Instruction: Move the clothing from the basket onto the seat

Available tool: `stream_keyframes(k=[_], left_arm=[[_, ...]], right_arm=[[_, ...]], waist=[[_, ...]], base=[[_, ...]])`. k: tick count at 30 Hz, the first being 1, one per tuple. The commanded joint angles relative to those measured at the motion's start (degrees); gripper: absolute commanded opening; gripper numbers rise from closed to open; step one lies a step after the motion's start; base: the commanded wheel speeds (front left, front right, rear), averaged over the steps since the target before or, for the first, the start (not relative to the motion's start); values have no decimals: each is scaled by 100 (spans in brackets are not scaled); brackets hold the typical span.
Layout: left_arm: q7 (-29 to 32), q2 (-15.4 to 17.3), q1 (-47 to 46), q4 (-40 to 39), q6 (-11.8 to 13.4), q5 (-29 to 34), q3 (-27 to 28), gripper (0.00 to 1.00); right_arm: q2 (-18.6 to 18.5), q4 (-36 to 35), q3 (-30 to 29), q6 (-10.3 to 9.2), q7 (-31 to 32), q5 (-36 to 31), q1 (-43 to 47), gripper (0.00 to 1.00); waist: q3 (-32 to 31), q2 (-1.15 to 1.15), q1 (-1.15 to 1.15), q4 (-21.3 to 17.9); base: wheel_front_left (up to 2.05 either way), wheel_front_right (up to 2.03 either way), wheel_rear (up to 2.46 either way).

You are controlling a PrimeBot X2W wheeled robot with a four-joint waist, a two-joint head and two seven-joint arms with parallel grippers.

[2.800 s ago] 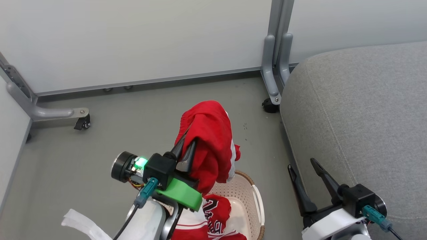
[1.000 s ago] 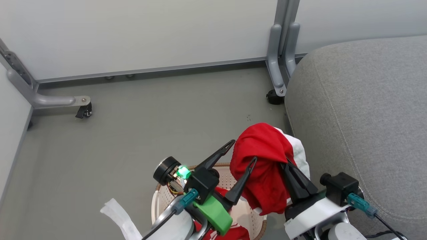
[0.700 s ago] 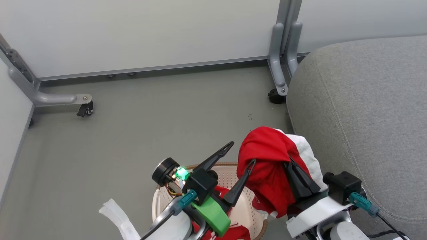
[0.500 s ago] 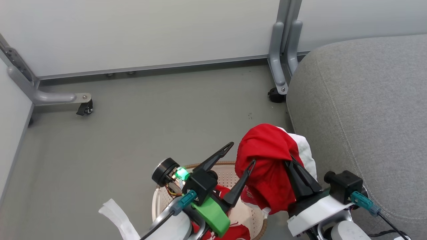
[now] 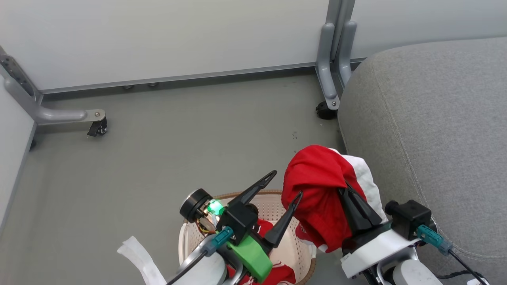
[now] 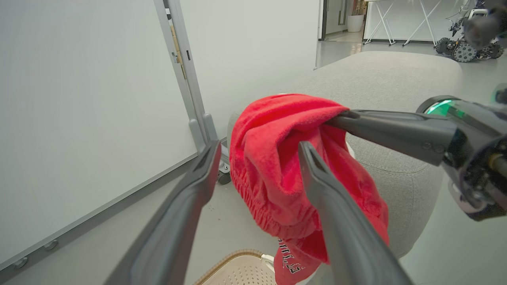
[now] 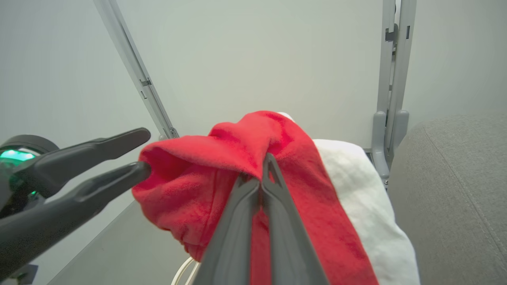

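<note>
While it hangs bunched in the air, the garment [image 5: 317, 194] is pinched at its top fold by the right gripper [image 5: 345, 189], whose two fingers are pressed together on the red cloth. From the right wrist the same gripper [image 7: 262, 170] shows its tips meeting on that fold. A white panel runs down the side of the garment [image 7: 222, 158] that faces the seat [image 5: 435, 118]. A loose end with white lettering dangles over the right part of the basket [image 5: 273, 202]. The garment is beside the seat's rounded edge and above the floor, not on the cushion.

The left gripper [image 5: 288, 182] stands just to the garment's left with its jaws spread wide and nothing between them. One fingertip [image 7: 140, 171] is right at the cloth's edge; whether it touches cannot be told. From the left wrist, this gripper [image 6: 259, 144] has one finger clear of the cloth and the other crossing in front of it.

A second garment [image 5: 283, 273] lies in the basket, mostly hidden under the left arm. The basket sits on the grey floor [image 5: 158, 150], near the seat's corner. Behind stand white panels [image 5: 158, 39] on grey legs, one castor [image 5: 326, 111] close to the seat.
</note>
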Motion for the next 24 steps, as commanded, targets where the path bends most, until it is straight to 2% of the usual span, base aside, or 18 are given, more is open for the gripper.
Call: stream_keyframes(k=[1, 13, 24], left_arm=[[-3, 35, -5, 10, -23, -39, 14, 100], [-2, 37, 48, 26, -25, -125, 14, 100], [0, 101, 370, -144, -22, -196, 404, 100]], right_arm=[[-3, -2, 9, 0, -20, -20, -39, 0], [-47, -74, -76, 0, -20, -48, -37, 0], [7, -266, -511, 0, -20, -71, 11, 0]], waist=[[5, 0, 0, -20], [137, 0, 0, -384], [540, 0, 0, -1393]], base=[[0, 0, 0], [0, 0, 0], [0, 0, 0]])
